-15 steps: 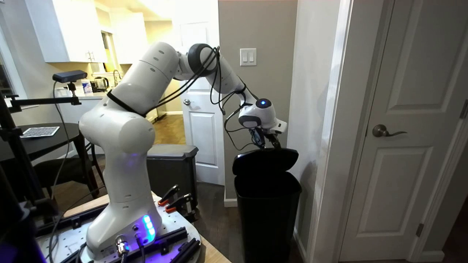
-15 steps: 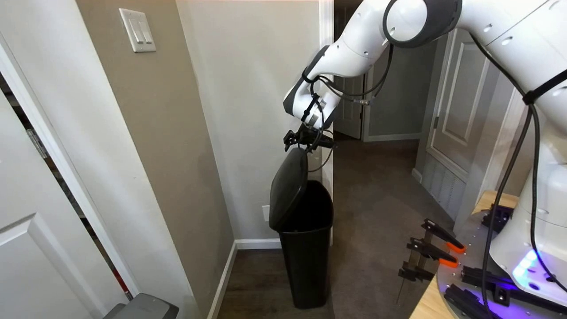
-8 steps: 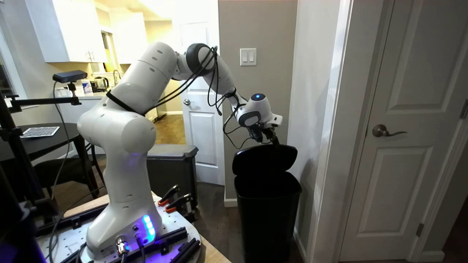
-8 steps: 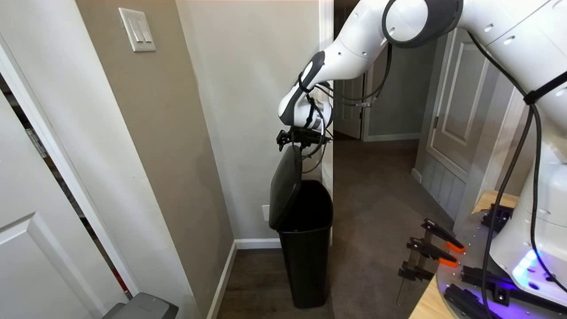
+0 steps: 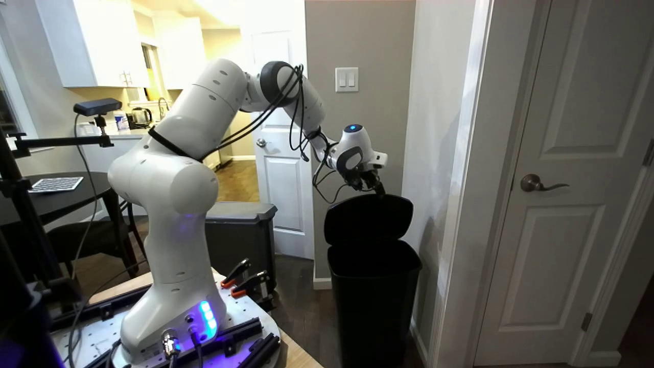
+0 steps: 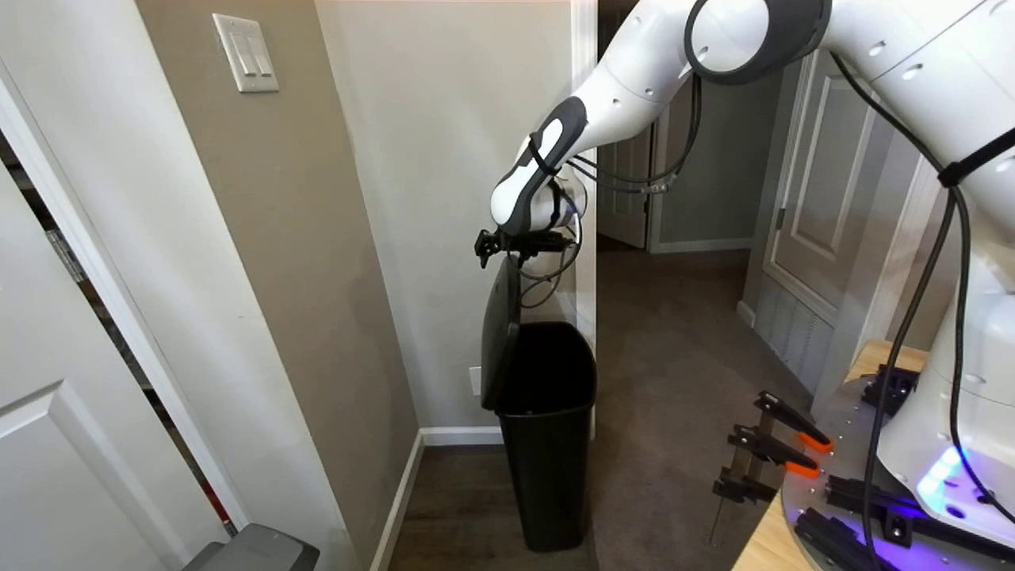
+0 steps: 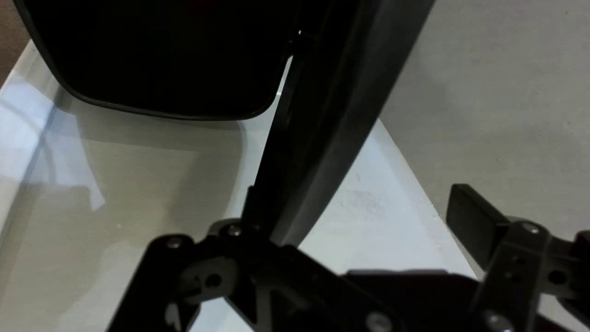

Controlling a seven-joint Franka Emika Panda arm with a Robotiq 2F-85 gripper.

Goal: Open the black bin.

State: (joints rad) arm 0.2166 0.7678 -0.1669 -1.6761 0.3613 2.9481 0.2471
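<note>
A home, in an exterior view: white kitchen cabinets point(image 5: 115, 46) far left, dark table point(image 5: 56, 202) left, paneled door point(image 5: 572, 163) right.

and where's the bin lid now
In an exterior view, the bin lid stands raised at the left edge of the black bin, its top by the hand.

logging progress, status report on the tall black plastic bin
Black two-finger gripper open, by top edge of rounded black plastic lid. Tall black plastic bin open, lid near upright. Tan painted wall behind lid may limit further swing.
</note>
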